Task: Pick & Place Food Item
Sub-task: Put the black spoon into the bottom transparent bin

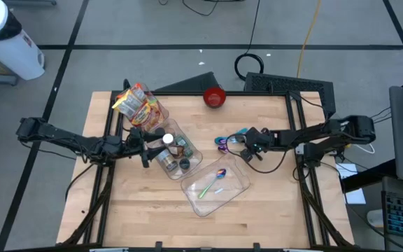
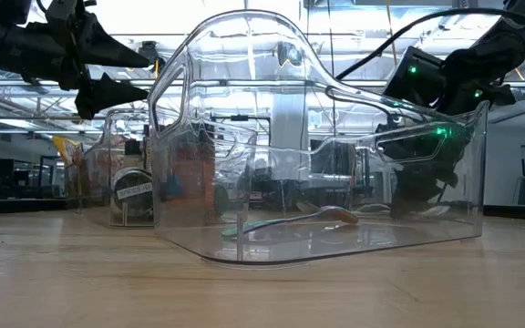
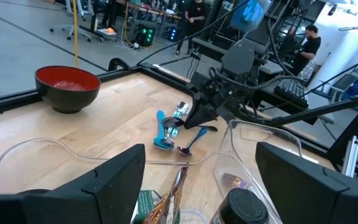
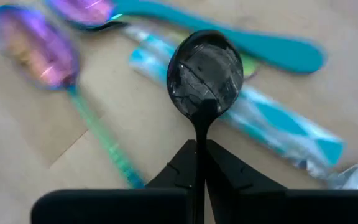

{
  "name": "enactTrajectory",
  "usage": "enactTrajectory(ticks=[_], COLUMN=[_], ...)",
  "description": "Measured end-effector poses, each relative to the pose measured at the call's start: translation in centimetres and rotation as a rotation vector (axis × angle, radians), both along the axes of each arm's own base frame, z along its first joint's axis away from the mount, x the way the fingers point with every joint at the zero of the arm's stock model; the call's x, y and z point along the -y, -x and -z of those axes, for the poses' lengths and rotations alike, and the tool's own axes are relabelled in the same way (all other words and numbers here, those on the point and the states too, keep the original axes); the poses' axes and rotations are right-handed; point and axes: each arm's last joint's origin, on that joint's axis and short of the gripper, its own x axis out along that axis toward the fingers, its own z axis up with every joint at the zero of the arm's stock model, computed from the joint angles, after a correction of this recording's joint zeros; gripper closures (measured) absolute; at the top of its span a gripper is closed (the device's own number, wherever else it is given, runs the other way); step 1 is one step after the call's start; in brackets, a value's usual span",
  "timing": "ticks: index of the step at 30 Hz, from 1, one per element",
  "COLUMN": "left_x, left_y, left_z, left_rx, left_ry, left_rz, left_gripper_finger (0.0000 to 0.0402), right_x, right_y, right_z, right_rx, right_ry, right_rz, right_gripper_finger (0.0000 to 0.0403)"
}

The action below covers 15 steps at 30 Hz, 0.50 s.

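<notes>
The wooden worktop (image 1: 257,217) carries two clear plastic bins. The larger-looking one (image 1: 215,185) lies toward the middle, nearer the front edge, with a green-handled spoon (image 1: 210,183) inside it. The second clear bin (image 1: 177,150) sits just behind it toward the left edge and holds jars and a dark-lidded bottle (image 1: 168,138). A clear container stuffed with snack packets (image 1: 140,105) stands near the back left corner, touching or just beside the second bin; which cannot be told from above. A red bowl (image 1: 215,96) rests at the back edge, near its middle.

The left gripper (image 1: 147,148) hangs over the left end of the second bin, its jaws wide apart and holding nothing, as the left wrist view shows with both dark fingers (image 3: 114,183) spread above the bin's contents.

The right gripper (image 1: 247,142) is right of centre, low over a small heap of cutlery (image 1: 224,143). Its jaws are together, clamped on the handle of a black spoon (image 4: 204,71), whose bowl points away from the wrist. Beneath it lie a teal-handled spoon (image 4: 272,50), an iridescent purple spoon (image 4: 36,53) and a metal piece of cutlery with a teal-and-white patterned handle, all on the bare wood.
</notes>
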Motion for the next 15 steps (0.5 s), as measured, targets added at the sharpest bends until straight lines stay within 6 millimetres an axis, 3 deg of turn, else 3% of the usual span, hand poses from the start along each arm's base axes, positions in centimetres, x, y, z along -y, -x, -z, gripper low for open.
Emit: enactTrajectory(ticks=[15], left_x=[0.0], left_y=[0.0], left_z=[0.0], left_rx=[0.0], left_ry=[0.0], left_rz=[0.0], left_gripper_finger=[0.0089], right_x=[-0.2], right_y=[1.0], right_z=[-5.2], right_rx=[0.25], right_ry=[0.113], right_rz=[-0.089], right_gripper_finger=[0.0397])
